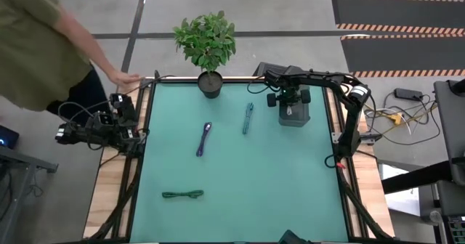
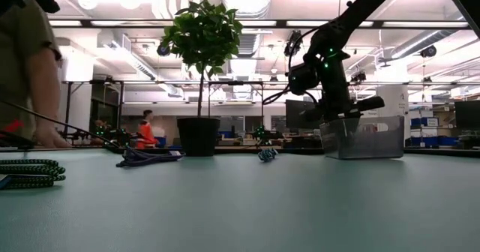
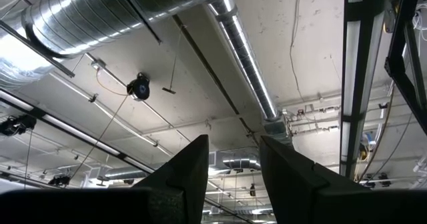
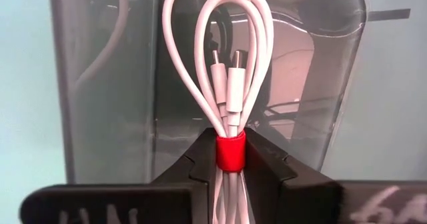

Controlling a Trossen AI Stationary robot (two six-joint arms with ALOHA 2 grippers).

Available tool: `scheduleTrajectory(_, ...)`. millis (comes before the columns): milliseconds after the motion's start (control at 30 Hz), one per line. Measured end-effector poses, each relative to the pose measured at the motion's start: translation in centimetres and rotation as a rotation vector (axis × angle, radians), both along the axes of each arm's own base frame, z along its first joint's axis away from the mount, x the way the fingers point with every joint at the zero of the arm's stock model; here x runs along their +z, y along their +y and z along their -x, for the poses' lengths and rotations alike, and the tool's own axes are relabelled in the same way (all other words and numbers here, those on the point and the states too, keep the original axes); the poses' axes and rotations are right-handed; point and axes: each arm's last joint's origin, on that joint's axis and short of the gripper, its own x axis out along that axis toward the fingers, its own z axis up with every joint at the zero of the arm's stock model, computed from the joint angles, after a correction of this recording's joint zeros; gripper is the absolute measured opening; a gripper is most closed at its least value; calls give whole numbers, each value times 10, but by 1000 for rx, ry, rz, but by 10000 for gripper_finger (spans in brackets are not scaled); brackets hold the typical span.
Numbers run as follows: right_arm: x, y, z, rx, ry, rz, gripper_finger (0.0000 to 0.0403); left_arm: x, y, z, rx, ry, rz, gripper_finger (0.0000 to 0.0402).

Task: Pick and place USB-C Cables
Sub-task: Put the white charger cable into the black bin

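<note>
Right wrist view: end effector (image 4: pixel 230 161) pinches white cable (image 4: pixel 227 71), seemingly over bin (image 4: pixel 100 84).

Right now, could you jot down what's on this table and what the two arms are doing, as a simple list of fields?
Right arm: gripper holds the white cable by its red tie, above the clear bin
Left arm: parked off the table's left edge, gripper pointing at the ceiling, jaws apart
Loose on the mat: purple cable, teal cable, green cable
Also there: potted plant at the far edge; a person at the far left corner
</note>
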Motion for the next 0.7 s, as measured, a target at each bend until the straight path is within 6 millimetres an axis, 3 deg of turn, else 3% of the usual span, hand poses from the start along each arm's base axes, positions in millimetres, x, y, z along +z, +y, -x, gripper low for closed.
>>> scheduleTrajectory(400,0,0,0,-1,7,9,111,1,0,1,0,-5,1,118)
scheduleTrajectory(700,1,0,1,2,8,8,112,1,0,1,0,-6,1,118)
